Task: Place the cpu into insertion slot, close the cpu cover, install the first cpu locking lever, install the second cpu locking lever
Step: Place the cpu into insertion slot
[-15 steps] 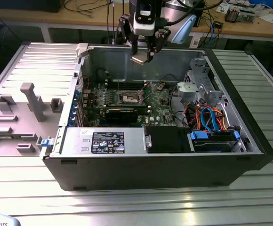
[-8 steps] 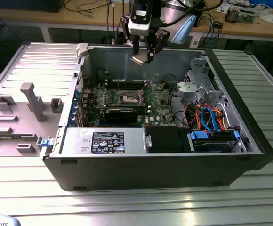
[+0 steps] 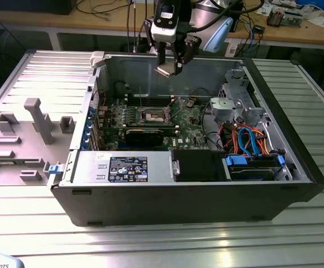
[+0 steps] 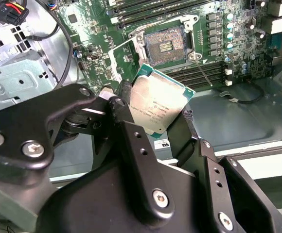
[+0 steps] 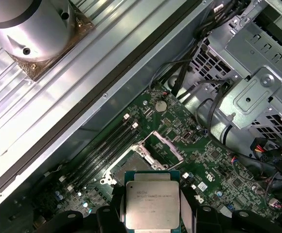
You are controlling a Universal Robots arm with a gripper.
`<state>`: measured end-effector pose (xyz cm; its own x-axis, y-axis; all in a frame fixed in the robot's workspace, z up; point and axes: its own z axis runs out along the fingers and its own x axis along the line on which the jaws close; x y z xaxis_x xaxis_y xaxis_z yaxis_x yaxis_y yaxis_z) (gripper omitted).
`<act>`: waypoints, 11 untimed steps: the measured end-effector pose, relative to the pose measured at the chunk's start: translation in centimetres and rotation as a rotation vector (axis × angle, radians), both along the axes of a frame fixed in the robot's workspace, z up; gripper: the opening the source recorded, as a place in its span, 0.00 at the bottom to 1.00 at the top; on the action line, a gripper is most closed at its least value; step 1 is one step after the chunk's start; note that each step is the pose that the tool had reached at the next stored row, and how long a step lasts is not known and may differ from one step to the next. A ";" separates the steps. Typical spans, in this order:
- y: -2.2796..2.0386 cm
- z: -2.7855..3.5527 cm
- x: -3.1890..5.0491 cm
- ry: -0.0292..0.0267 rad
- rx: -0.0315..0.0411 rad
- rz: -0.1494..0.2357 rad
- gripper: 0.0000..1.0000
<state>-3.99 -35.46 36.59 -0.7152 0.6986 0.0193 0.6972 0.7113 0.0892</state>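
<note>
My gripper [image 3: 168, 67] hangs above the open computer case [image 3: 179, 201], over its far wall, shut on the cpu [image 3: 163, 71]. In both wrist views the cpu [image 4: 158, 104] [image 5: 152, 199] is a square chip with a silver top and green edge, clamped flat between the black fingers [image 4: 126, 109]. The insertion slot [image 3: 153, 116] [image 4: 165, 46] lies bare on the green motherboard below, well apart from the chip. Beside it the cpu cover [image 5: 164, 145] [image 4: 122, 59] stands swung open. In the first wrist view the chip hides part of the insertion slot [image 5: 130, 166].
Long black memory slots [image 5: 104, 148] run beside the socket. A grey drive cage [image 3: 234, 103] with orange and blue cables [image 3: 246, 139] fills the case towards the exterior view's right. A labelled power supply [image 3: 125, 167] sits at the front. A grey fixture tray [image 3: 22, 139] lies outside the case.
</note>
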 end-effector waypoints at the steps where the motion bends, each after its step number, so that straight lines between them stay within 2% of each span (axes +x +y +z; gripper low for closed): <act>1: 0.02 0.00 0.01 0.0000 -0.0001 0.000 0.54; 9: 0.02 -0.05 0.00 0.0000 -0.0001 -0.006 0.54; 11: 0.02 -0.08 0.00 0.0000 0.0000 -0.025 0.54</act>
